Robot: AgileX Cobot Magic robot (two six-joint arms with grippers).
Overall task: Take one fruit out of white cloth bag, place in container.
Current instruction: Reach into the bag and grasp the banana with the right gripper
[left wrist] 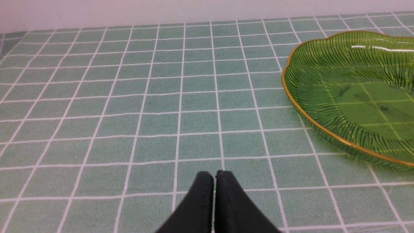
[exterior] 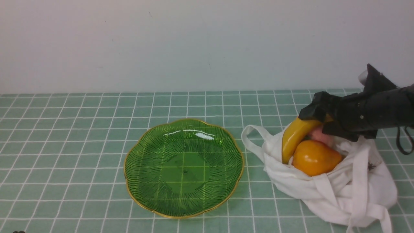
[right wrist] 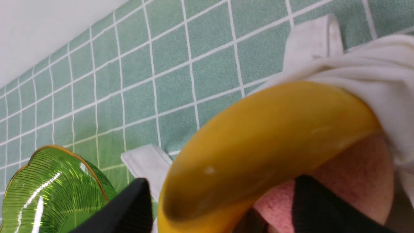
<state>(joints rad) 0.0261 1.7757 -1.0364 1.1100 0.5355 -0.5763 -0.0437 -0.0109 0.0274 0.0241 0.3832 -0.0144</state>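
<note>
Green checked tablecloth (exterior: 64, 145) covers the surface, with a plain pale wall behind.

Left gripper (left wrist: 214, 174): fingers pressed together with nothing between them, over bare cloth with the dish near it.

Dish (exterior: 145, 168): translucent green with a gold scalloped rim, mid-surface toward the near edge. Nothing in it.

White cloth bag (exterior: 339, 194): slumped by the surface's near-right corner, just beside the dish but not touching. Its mouth is open toward the dish, one strap looped out on that side.

Banana (exterior: 292, 137): standing steeply in the bag mouth. Its lower tip is inside the fabric on the dish side, against an orange pear (exterior: 315, 158). A pink peach (exterior: 318, 134) sits behind the pear, mostly hidden.

Right gripper (exterior: 318, 119): comes in from the right edge above the bag. Jaws straddle the banana's upper end, closing but not yet clamped on it; one finger lies against the peach.
</note>
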